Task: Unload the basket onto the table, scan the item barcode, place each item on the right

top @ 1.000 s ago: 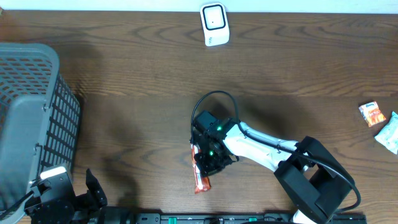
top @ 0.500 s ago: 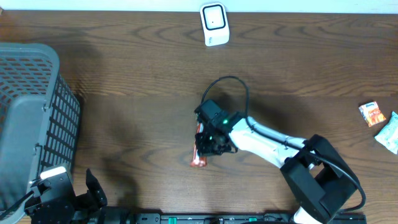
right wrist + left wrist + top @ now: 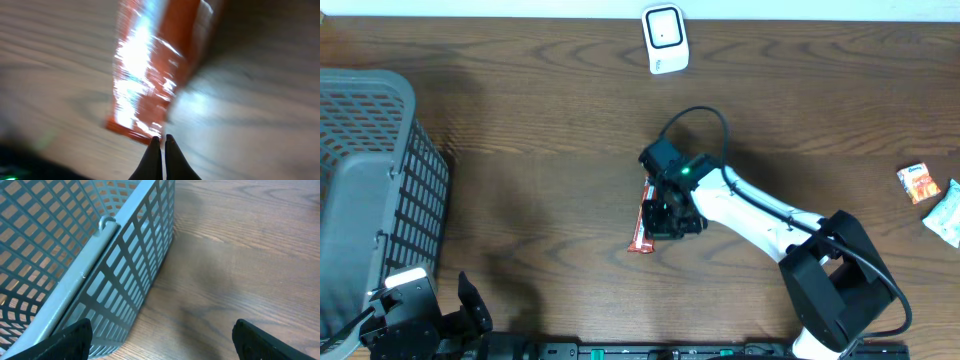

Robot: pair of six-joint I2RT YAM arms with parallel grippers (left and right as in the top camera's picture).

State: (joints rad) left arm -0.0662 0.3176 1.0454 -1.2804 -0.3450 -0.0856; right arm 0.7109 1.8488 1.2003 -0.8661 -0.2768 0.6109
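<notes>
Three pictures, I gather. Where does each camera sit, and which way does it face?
Overhead: fixed above the table, facing straight down on basket, scanner and red packet; the right arm shows, its right claw shut on the packet.
Left wrist: mounted by the left claw, whose open tips show at the bottom corners; faces the basket's wall and the table.
Right wrist: mounted by the right claw; faces past its shut fingertips at the packet.
Shared: overhead and right wrist both see the packet.

Left gripper [image 3: 162, 345] spread, right gripper [image 3: 161, 145] pinched
</notes>
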